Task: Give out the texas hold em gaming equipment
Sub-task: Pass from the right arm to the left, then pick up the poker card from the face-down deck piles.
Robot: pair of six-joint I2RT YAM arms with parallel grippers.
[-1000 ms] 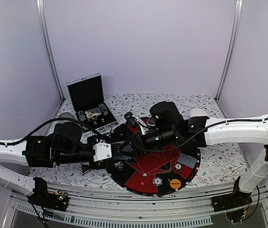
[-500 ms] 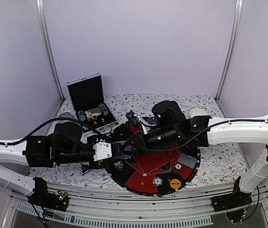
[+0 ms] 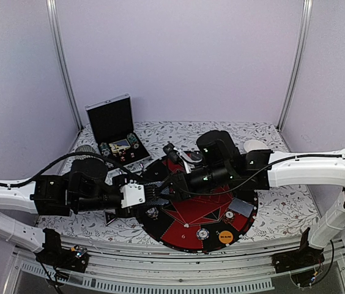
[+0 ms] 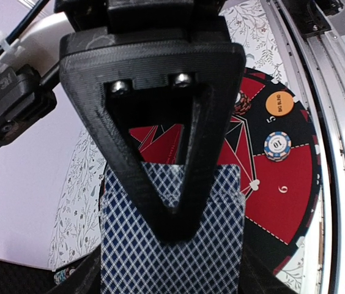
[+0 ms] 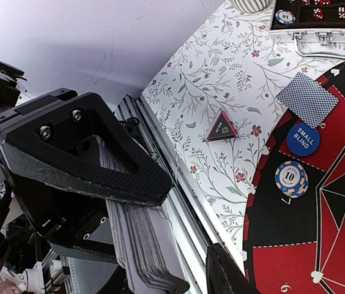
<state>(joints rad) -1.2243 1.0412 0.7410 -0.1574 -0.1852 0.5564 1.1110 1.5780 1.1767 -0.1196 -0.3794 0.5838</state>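
The left end effector (image 4: 172, 236) is pinching a blue diamond-backed card deck (image 4: 221, 245) at lower centre. The right end effector (image 5: 188, 229) is flanking its edge; I cannot tell its grip.

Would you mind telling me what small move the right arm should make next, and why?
Probably close the right gripper and peel one card away. Its jaws stand open astride the edge of the deck, which the left gripper holds clamped.
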